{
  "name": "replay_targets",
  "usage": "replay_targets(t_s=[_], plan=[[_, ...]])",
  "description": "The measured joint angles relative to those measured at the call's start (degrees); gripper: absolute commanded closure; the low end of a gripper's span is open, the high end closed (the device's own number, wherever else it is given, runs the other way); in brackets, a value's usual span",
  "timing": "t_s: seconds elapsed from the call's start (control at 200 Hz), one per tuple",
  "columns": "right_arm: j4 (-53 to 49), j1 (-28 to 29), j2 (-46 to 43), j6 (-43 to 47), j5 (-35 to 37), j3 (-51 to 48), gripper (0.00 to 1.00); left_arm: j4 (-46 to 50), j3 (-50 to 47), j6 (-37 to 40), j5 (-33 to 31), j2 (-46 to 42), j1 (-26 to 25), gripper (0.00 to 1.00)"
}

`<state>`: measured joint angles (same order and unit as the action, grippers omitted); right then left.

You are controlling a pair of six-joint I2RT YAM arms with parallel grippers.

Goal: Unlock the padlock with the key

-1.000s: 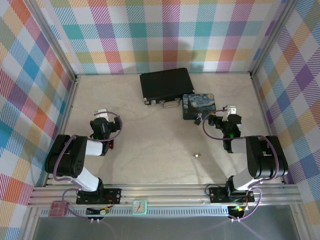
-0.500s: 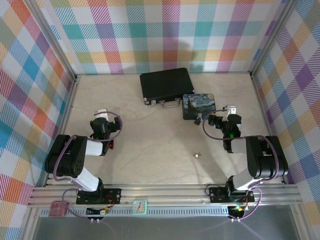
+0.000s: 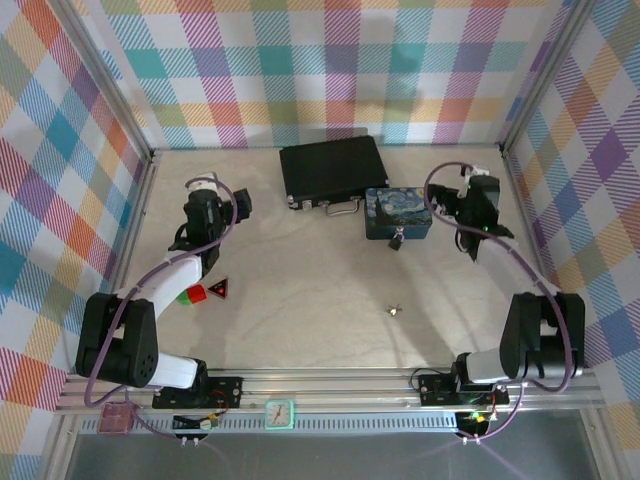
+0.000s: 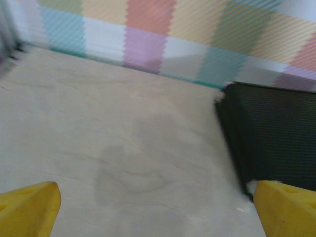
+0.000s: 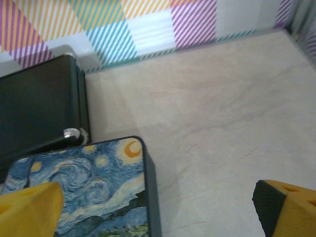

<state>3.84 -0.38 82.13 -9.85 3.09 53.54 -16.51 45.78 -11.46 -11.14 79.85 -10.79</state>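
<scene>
Your open room is the middle and near part of the table. Plaid walls close it on the left, the far side and the right, and the rail with the arm bases runs along the near edge. The far centre is taken up by the black briefcase, with the blue starry-night box touching its near right corner.

Count one padlock, hanging at the near face of the box, and one key, lying alone on bare table well nearer to you, almost straight below the padlock in the top view. There is also one box, one briefcase and one small red triangular piece beside the left arm.

The left gripper is spread wide and holds nothing, over bare table left of the briefcase. The right gripper is also spread wide and empty, above the box's right edge.

Since a second ago both arms have stretched toward the far wall. The right gripper has left its spot just beside the padlock. Key, padlock, box and briefcase have not moved.
</scene>
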Motion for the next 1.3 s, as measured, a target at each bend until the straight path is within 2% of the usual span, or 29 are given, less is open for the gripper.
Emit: replay_targets(t_s=[0.055,0.225,0.44,0.625,0.76,0.86,1.105,1.3], plan=[[-3.32,-0.57,3.52,-0.42,-3.23,4.37,0.08,1.9,0.83,-2.4,1.84,0.0,-0.98,0.0],[-10.84,-1.05,14.45,-0.02,-12.15,14.1,0.11,5.68,0.7,-9.44,6.47,0.0,-3.82,0.0],[-16.63,-1.05,23.17,2.05,-18.51,17.68,0.21,5.95,-2.01,-14.53,10.29,-0.66,-5.11,0.0],[-18.93,-0.81,25.11,4.04,-23.15,17.88,0.31,5.33,-3.65,-16.24,11.15,-2.03,-5.27,0.0],[-20.11,0.35,24.52,5.95,-23.02,17.75,0.34,3.43,-4.24,-17.03,11.76,-2.03,-5.31,0.0],[-21.11,2.97,22.47,7.39,-20.24,16.09,0.34,2.54,-4.42,-17.66,12.15,-2.03,-5.33,0.0],[-23.15,12.7,18.88,8.13,-18.27,12.79,0.36,0.66,-5.09,-18.93,13.27,-2.14,-5.33,0.0],[-23.58,19.06,19.3,3.32,-17.0,13.75,0.4,2.14,-5.9,-19.23,13.2,-4.92,-5.33,0.0]])
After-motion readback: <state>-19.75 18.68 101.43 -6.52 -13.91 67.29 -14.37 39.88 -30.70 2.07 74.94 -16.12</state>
